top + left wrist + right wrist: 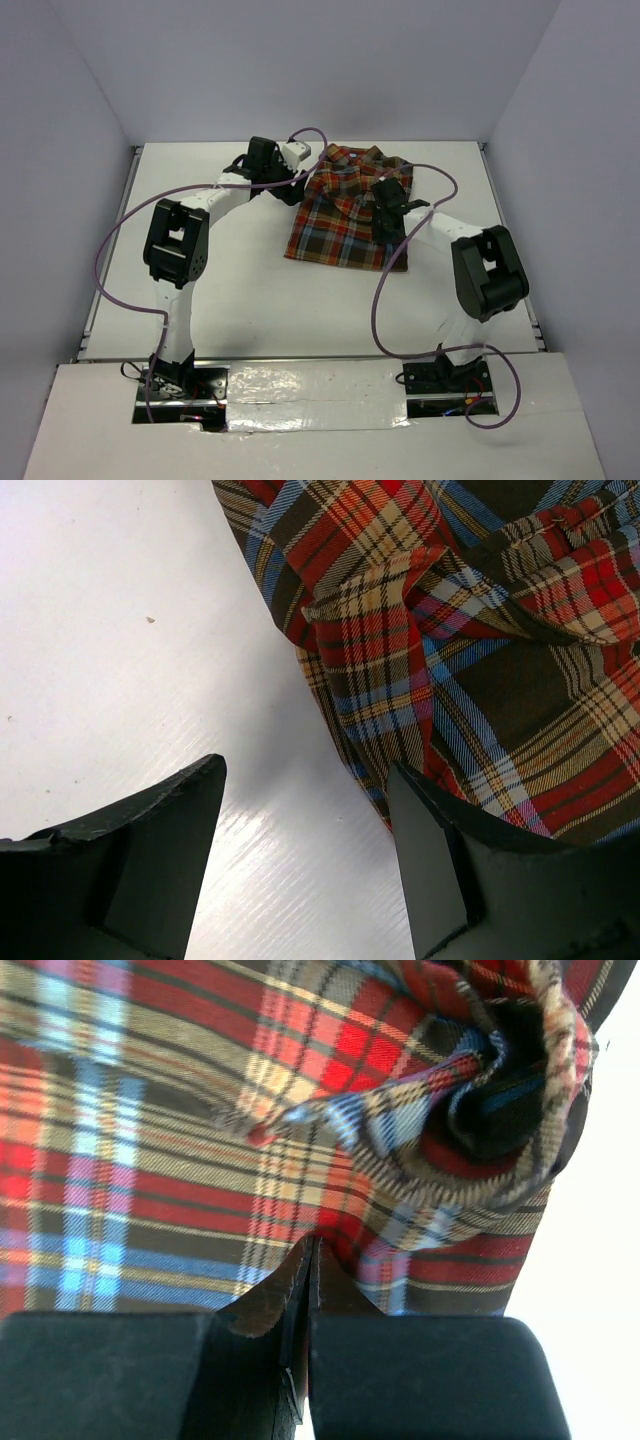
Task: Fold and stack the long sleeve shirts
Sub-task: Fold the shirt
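Shirt [335,225]: one plaid piece, on the table [230,260] at about 1 o'clock from its middle. The near half lies fairly flat. The far end, toward 12 o'clock, is bunched and rumpled, so it is not a finished fold.

Left gripper [307,772]: jaws wide, nothing between them. It hangs over bare table at the shirt's 10 o'clock edge, with the cloth just beside one finger [430,860].

Right gripper [310,1252]: jaws closed tight, tips against the cloth on the shirt's 3 o'clock side, next to a twisted knot of fabric. I cannot tell whether a pinch of cloth is caught.

Risks, as I judge them:
- The left jaws close on air or on a single layer, because the edge sits outside the gap.
- The right tips drag the whole bundle if they move sideways while pressing, which would worsen the rumple.
- The purple cable [440,180] arcs over the shirt's 2 o'clock corner and could brush or hook the cloth.
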Action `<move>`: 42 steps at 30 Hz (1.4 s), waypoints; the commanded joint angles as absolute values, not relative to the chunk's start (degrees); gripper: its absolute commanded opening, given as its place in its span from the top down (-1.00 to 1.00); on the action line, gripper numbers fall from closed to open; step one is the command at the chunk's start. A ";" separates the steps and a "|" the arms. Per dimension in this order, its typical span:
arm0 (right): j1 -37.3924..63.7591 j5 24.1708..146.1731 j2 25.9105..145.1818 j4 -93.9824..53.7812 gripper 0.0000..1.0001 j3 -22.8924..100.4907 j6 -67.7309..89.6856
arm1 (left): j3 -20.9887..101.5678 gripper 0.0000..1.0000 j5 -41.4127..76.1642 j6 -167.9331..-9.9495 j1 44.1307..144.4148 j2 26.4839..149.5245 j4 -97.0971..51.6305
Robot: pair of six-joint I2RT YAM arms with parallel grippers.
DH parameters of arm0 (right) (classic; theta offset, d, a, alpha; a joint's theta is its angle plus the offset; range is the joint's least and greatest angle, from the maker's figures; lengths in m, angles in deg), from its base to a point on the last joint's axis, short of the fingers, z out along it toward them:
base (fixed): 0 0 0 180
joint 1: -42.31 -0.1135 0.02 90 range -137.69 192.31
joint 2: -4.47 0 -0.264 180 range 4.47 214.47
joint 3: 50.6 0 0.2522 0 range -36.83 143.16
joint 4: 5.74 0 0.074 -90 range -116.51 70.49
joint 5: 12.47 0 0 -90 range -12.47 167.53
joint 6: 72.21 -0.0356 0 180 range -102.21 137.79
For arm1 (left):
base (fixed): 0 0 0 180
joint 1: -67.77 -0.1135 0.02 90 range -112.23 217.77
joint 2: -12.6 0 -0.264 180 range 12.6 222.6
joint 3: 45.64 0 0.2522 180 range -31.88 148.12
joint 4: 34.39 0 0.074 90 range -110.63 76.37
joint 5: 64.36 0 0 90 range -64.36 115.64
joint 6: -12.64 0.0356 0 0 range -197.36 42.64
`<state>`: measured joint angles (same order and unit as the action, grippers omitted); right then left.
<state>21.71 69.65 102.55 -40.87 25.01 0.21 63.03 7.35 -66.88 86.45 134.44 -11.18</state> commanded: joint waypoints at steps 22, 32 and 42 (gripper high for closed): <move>34.31 74.97 121.00 -35.86 1.00 52.45 -8.39 | 64.80 -0.58 6.30 -63.74 85.44 132.04 -10.17; 39.49 79.29 124.02 -37.62 1.00 58.89 -10.25 | 66.47 -0.66 1.05 -55.68 84.12 130.55 -6.66; 41.26 86.47 102.21 -36.83 0.86 41.41 -4.00 | 68.14 -0.58 -20.93 -3.56 83.68 124.13 18.47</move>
<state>41.91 80.45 109.70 -40.11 45.23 -5.87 67.89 -9.78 -26.34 82.67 128.82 7.97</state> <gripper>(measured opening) 0.065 0.787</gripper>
